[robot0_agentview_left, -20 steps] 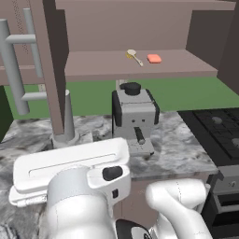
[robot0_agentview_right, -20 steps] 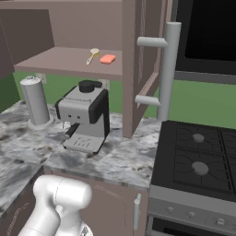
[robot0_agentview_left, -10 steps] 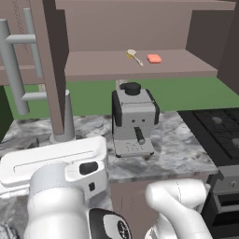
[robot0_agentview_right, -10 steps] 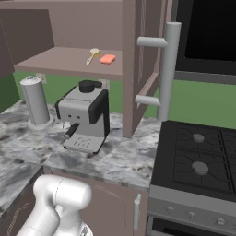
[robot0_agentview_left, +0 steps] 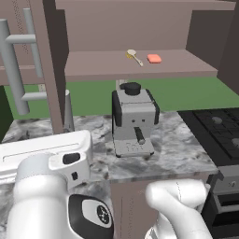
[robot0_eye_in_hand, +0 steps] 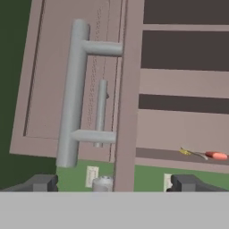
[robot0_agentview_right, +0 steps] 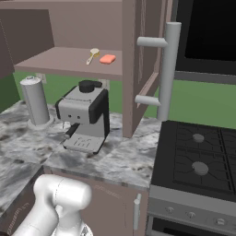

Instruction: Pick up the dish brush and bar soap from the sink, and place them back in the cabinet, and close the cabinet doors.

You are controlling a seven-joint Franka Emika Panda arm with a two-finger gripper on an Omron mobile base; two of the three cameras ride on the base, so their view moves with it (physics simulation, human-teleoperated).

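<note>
Hand view: the gripper (robot0_eye_in_hand: 114, 183) was aimed at the edge of an open door (robot0_eye_in_hand: 71, 80), jaws spread wide with nothing held. The arm was folded low over the counter (robot0_agentview_left: 182, 154). The brush (robot0_agentview_left: 135, 57) and soap (robot0_agentview_left: 154, 58) were seen side by side on the cabinet (robot0_agentview_left: 116, 70) shelf.

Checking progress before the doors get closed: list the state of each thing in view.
dish brush: lying on the cabinet shelf
bar soap: flat on the shelf beside the brush
left cabinet door: swung open
right cabinet door: swung open
tool: open, holding nothing
</note>
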